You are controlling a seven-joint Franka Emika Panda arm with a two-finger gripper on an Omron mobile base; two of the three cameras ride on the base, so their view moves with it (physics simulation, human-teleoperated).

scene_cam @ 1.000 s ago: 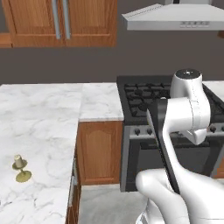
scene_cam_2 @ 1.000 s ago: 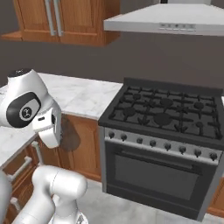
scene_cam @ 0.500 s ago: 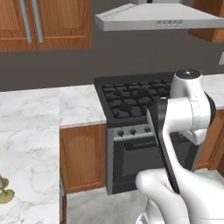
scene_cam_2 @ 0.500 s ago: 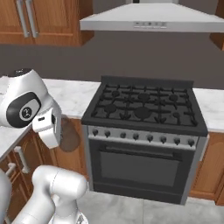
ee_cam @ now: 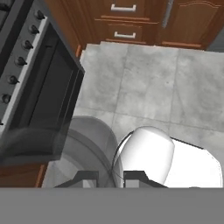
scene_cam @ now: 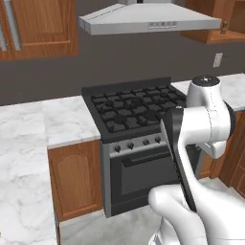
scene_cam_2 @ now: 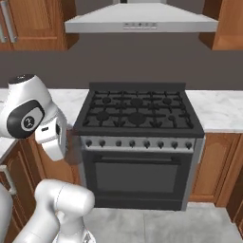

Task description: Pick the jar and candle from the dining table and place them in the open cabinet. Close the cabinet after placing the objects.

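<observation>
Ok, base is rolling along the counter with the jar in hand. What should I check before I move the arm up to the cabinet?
1. Jar held: ok. The translucent grey jar sits at the fingertips of the gripper.
2. Gripper shut: ok, closed on the jar.
3. Cabinet open: ok. The cabinet up and right of the range hood shows its inside shelf.
4. Cabinet within reach: not ok. It hangs high and off to the right, past the stove.
5. Shelf space: cannot tell. A small dark hinge sits on the cabinet's front edge.
6. Floor for driving: ok. The grey floor in front of the stove looks bare.
</observation>
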